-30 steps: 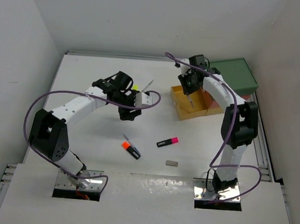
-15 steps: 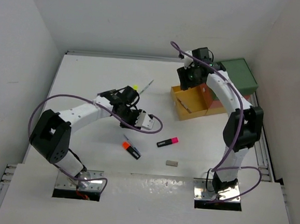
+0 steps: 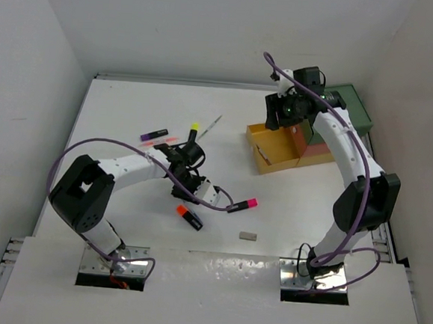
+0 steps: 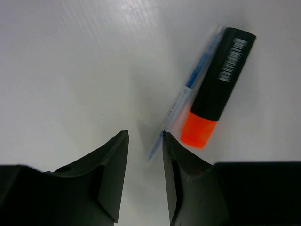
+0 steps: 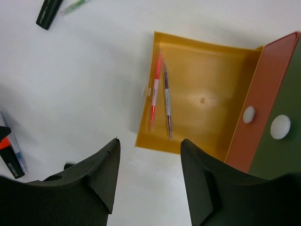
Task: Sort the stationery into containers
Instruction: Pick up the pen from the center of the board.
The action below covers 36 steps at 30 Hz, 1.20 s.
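The right jaws are seen parted and empty, held above the yellow drawer (image 5: pixel 216 70), which is pulled out from beneath the coral-red drawer (image 5: pixel 258 84) and the green drawer (image 5: pixel 289 84). The pen that was carried over this drawer a second ago has been released. A red pen (image 5: pixel 155 92) and a dark brown pen (image 5: pixel 167 101) are now lying side by side inside it, so that item can be judged sorted.

The left jaws have been lowered and narrowed, yet nothing is gripped. The tip of a thin blue pen (image 4: pixel 187 90) is found just at one jaw, with the orange highlighter (image 4: pixel 218 84) lying against that pen. A pink highlighter (image 3: pixel 241 205) and the eraser (image 3: pixel 248 236) remain on the tabletop (image 3: pixel 124 102).
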### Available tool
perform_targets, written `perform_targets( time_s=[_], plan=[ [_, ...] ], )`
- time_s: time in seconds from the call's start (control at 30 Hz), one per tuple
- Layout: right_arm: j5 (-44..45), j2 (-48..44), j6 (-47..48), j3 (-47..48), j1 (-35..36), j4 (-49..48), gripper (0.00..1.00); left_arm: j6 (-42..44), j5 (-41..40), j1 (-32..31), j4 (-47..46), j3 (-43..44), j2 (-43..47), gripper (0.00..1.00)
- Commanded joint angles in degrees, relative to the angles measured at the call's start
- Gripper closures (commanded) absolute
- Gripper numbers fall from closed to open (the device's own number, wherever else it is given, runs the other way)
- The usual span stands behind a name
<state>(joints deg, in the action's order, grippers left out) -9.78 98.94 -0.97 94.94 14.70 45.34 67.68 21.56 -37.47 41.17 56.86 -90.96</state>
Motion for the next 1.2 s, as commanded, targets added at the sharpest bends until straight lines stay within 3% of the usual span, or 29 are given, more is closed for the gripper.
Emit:
perform_targets(
  time_s=[0.0,0.67,0.93,1.1,1.17],
  plan=[
    [-2.1,-1.0,-1.3,-1.6,-0.5,-0.1,0.47,3.2,1.2,-0.5,2.6,-1.3,1.7,0.58],
    [-4.2,-1.6,-0.6,-2.5,-1.0,1.3,0.47,3.8,-2.7,-3.5,-6.0,-6.7,-4.3,0.6],
    [-5.9,-3.4,-0.7,-3.2,-1.3,1.0,0.47,1.7,-4.6,-3.9,-6.1,-4.2,-6.1,0.8],
    [-13.8,-6.6,-1.9,-5.9,-3.8,-2.7,0.4,-8.3,3.6,1.8,-4.1,5.3,0.0,0.94],
    [-21.9,-7.3,-4.6,-5.6,-6.2,-3.8,0.33,-15.3,10.1,6.3,-4.2,9.5,1.4,0.97]
  ],
)
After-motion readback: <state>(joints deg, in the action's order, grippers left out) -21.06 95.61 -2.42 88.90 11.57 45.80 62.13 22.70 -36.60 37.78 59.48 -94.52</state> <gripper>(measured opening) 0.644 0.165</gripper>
